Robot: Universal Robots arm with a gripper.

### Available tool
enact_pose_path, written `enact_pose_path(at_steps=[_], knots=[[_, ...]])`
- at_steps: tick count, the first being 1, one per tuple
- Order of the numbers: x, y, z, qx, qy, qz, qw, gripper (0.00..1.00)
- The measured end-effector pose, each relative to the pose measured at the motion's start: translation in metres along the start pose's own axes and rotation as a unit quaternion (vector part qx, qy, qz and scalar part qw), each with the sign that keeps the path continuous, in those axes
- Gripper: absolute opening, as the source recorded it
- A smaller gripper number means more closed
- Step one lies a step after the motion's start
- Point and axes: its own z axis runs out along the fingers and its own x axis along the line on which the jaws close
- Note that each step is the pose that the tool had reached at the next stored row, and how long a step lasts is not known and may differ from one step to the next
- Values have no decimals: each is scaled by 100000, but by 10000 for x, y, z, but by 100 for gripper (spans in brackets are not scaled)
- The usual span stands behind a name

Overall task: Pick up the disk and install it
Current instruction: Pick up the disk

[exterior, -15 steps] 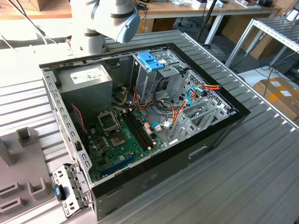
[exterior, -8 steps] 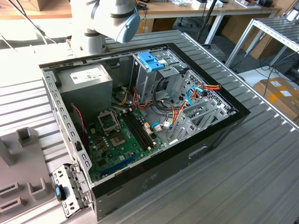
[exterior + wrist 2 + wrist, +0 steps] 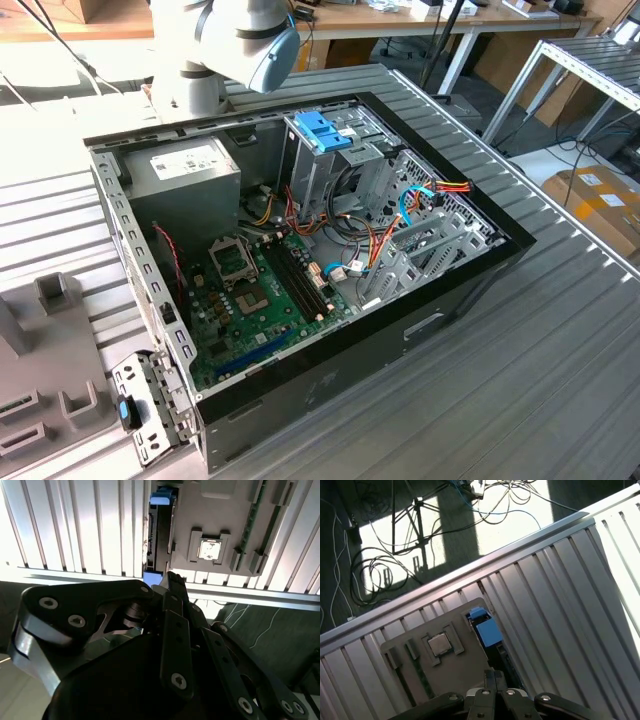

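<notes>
Beside a grey tray (image 3: 460, 672), on edge against the ribbed metal table (image 3: 560, 590): the disk (image 3: 490, 635), dark body with light-blue ends, resting in place, not lifted; close to one end of it, the gripper (image 3: 493, 672), jaws drawn together with nothing visibly pinched between them. Judged to be the pick-up step, at the approach, with no hold on the disk yet; installing not begun. Would call, from here, for spreading the jaws enough to straddle the thin body, lining up square over its upper edge, then closing evenly, so as not to tip it or wedge it against the tray. Offered by the first wrist view: the table's outer rim, a sunlit floor (image 3: 510, 525) strewn with loose cables (image 3: 367, 565), and a square chip (image 3: 440, 644) seated in the tray, close beside the disk. Offered by the second wrist view: the disk (image 3: 161, 535) along its whole length, blue end to blue end, with the black linkage of the gripper (image 3: 173, 580) large in front and its tips at the nearer blue end. Offered by the exterior view: the arm (image 3: 245, 40) above an open computer case (image 3: 400, 330), circuit board (image 3: 250, 290) on its floor, a broad blue handle (image 3: 322, 130) on a grey metal cage among coloured wires; probably the area meant for the installing, exact bay impossible to tell.
</notes>
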Motion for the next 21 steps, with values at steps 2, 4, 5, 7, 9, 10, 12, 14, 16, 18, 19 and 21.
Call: enact_pose_path(at_steps=[2,4,5,7,9,10,12,14,16,18,19,21], knots=[[0,0,0,-9,15,-264,100000,11],[0,0,0,-19,35,-584,99998,11],[0,0,0,-23,45,-770,99997,11],[0,0,0,-31,63,-1105,99994,11],[0,0,0,-36,74,-1320,99991,11],[0,0,0,-41,78,-1415,99990,11],[0,0,0,-47,94,-1646,99986,11],[0,0,0,-55,107,-1888,99982,11],[0,0,0,-68,132,-2338,99973,11],[0,0,0,-78,151,-2704,99963,11],[0,0,0,-79,156,-2791,99961,11],[0,0,0,-86,168,-3024,99954,11]])
